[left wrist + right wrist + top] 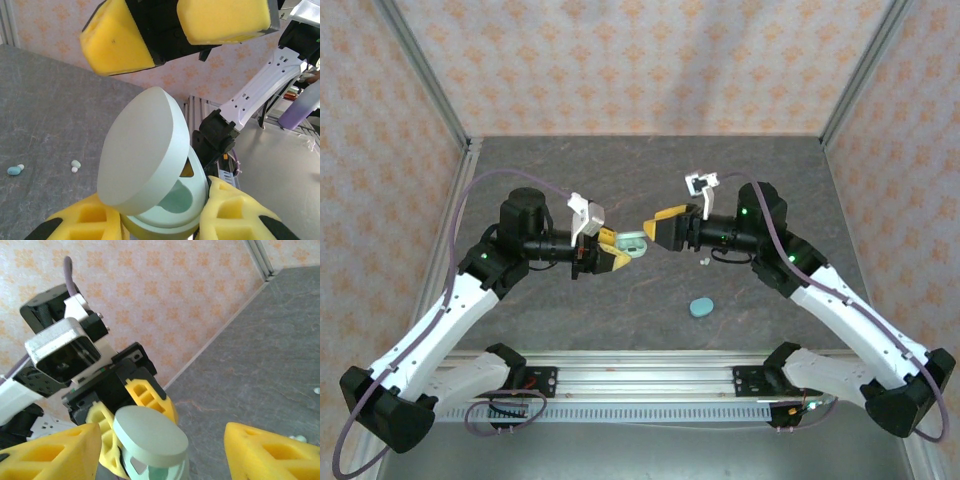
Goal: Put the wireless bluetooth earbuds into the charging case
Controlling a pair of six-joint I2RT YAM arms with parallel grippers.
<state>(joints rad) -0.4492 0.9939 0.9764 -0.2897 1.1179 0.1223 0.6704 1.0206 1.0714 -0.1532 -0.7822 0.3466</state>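
Observation:
A mint-green charging case (632,243) is held above the table with my left gripper (613,256) shut on its base. In the left wrist view its lid (142,150) stands hinged open over the hollow base (175,200), between my left gripper's (160,222) yellow pads. My right gripper (657,230) faces it from the right, open. In the right wrist view my right gripper (160,457) has one pad on each side of the case (150,437), not touching it. Two pale earbuds (705,262) lie on the table under my right wrist; the earbuds (75,165) also appear in the left wrist view.
A second, teal oval case (701,307) lies shut on the table nearer the front rail (640,375). Patterned walls enclose the dark table (620,170) on three sides. The same pale earbuds show by my right pad in the right wrist view.

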